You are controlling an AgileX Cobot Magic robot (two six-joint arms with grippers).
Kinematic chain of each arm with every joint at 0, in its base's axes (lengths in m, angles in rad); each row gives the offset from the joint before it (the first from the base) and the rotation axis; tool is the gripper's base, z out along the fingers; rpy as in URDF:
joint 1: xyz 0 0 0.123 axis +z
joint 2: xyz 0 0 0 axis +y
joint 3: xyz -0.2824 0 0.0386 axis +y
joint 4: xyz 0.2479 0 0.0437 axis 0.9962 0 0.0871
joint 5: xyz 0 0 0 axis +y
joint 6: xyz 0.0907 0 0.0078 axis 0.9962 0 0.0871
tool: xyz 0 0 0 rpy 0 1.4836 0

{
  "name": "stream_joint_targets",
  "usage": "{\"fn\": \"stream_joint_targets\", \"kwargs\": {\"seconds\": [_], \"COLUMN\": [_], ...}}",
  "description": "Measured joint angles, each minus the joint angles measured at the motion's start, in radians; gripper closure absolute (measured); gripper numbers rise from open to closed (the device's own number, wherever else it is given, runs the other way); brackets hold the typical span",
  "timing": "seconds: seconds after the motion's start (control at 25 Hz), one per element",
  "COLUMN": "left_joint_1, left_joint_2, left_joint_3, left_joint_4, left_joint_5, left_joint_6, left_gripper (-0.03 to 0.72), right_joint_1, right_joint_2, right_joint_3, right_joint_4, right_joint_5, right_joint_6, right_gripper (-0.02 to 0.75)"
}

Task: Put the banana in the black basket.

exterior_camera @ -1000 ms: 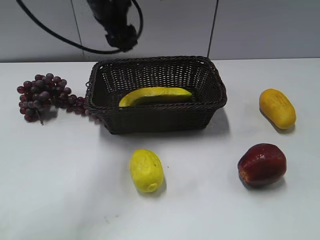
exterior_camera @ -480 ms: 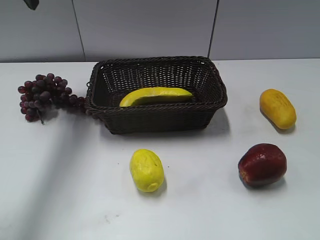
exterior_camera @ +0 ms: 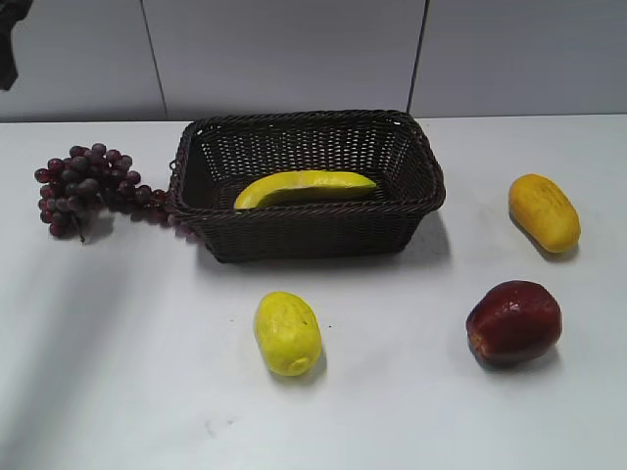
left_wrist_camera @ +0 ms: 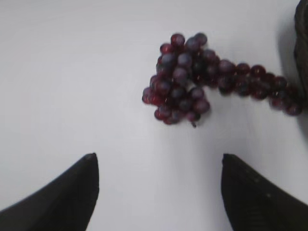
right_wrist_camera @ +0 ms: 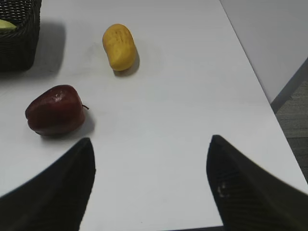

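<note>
The banana (exterior_camera: 304, 186) lies inside the black basket (exterior_camera: 304, 230) at the table's middle back. A sliver of the banana (right_wrist_camera: 6, 24) and a basket corner (right_wrist_camera: 17, 45) show in the right wrist view. The basket's edge (left_wrist_camera: 302, 29) shows at the far right of the left wrist view. My left gripper (left_wrist_camera: 159, 166) is open and empty above bare table, near the grapes. Only a dark bit of the left arm (exterior_camera: 8, 39) shows at the exterior view's top left. My right gripper (right_wrist_camera: 151, 151) is open and empty above the table's right front.
A bunch of dark red grapes (exterior_camera: 83, 186) (left_wrist_camera: 192, 82) lies left of the basket. A short yellow lemon-like fruit (exterior_camera: 287, 333) lies in front of it. A red apple (exterior_camera: 513, 321) (right_wrist_camera: 54, 109) and an orange-yellow mango-like fruit (exterior_camera: 544, 211) (right_wrist_camera: 119, 46) lie at right. The table's right edge (right_wrist_camera: 260, 91) is close.
The left arm has pulled back from above the basket to the far top left, almost out of the exterior view. The banana stays in the basket.
</note>
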Motion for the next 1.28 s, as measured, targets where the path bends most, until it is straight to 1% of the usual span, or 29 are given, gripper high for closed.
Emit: {"fn": "stream_joint_targets", "kwargs": {"seconds": [0.2,0.32,0.44,0.6,0.76,1.04,1.12,1.28], "left_joint_1": [0.057,0.079,0.088,0.088,0.088,0.088,0.088,0.088], "left_joint_2": [-0.171,-0.283,-0.395,-0.537,-0.666,-0.883,-0.943,-1.074], "left_joint_3": [0.277,0.467,0.631,0.789,0.904,1.063,1.090,1.099], "left_joint_4": [0.002,0.013,0.013,0.013,0.013,0.013,0.013,0.013], "left_joint_5": [-0.004,-0.045,-0.089,-0.119,-0.127,-0.146,-0.152,-0.151], "left_joint_6": [0.000,0.000,0.000,0.000,0.000,-0.005,-0.019,-0.034], "left_gripper": [0.101,0.101,0.101,0.101,0.101,0.101,0.101,0.101], "right_joint_1": [0.000,0.000,0.000,0.000,0.000,0.000,0.000,0.000], "right_joint_2": [0.000,0.000,0.000,0.000,0.000,0.000,0.000,0.000], "right_joint_3": [0.000,0.000,0.000,0.000,0.000,0.000,0.000,0.000], "right_joint_4": [0.000,0.000,0.000,0.000,0.000,0.000,0.000,0.000], "right_joint_5": [0.000,0.000,0.000,0.000,0.000,0.000,0.000,0.000], "right_joint_6": [0.000,0.000,0.000,-0.001,0.000,0.000,0.000,0.000], "right_gripper": [0.187,0.187,0.187,0.187,0.187,0.187,0.187,0.187]}}
